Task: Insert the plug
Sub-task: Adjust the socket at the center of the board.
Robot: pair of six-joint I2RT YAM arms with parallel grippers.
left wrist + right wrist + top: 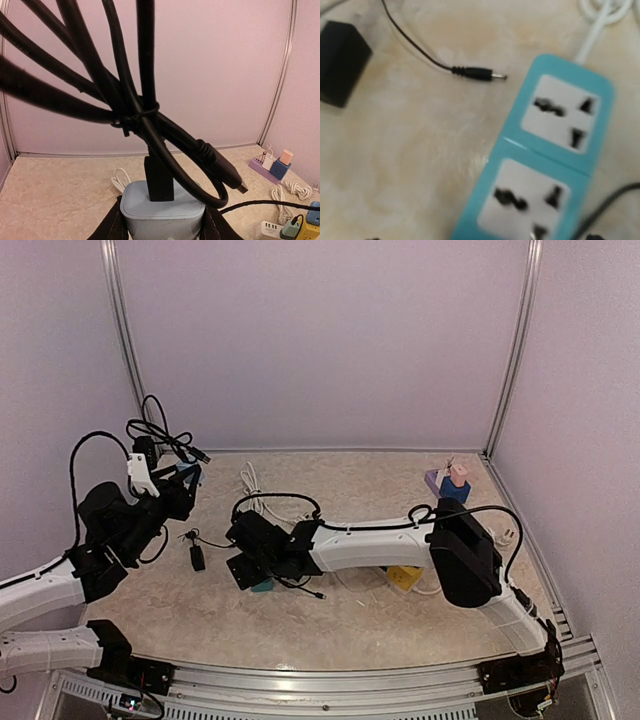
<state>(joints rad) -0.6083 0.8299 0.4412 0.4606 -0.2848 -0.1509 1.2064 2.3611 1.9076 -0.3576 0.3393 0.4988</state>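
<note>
Illumination is even and diffuse, with a pink-violet cast on the walls [320, 340]; shadows on the desk [380, 625] are faint. Mild glare on the aluminium rail [330, 672]. Left wrist view: near black cables [75, 65] blurred, pale blue adapter [162, 212] sharper. Right wrist view soft throughout; teal power strip [545, 165] sockets smeared.

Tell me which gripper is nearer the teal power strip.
Right. The right gripper hangs directly over the teal power strip; the left gripper is raised well off to its left, holding a pale charger block.
</note>
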